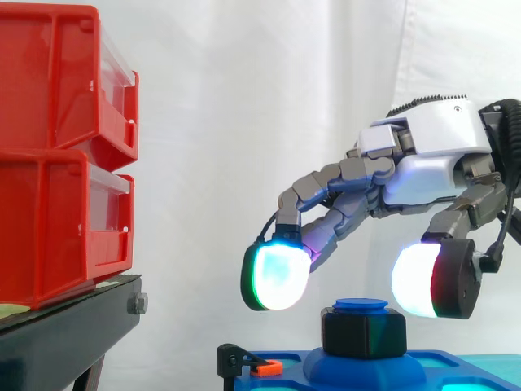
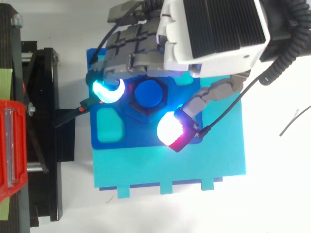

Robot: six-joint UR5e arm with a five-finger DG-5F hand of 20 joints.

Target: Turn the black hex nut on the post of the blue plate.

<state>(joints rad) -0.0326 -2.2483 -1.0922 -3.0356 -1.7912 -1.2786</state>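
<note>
My fingertips stand wide apart from my thumb pad, gripping nothing. The gap between them is broader than the black hex nut. The nut lies straight below that gap, seated on the blue post, whose axis stands upright. From above, the pads flank the nut on opposite sides without touching it. My hand hovers over the blue plate — I judge I must lower first, then close.
</note>
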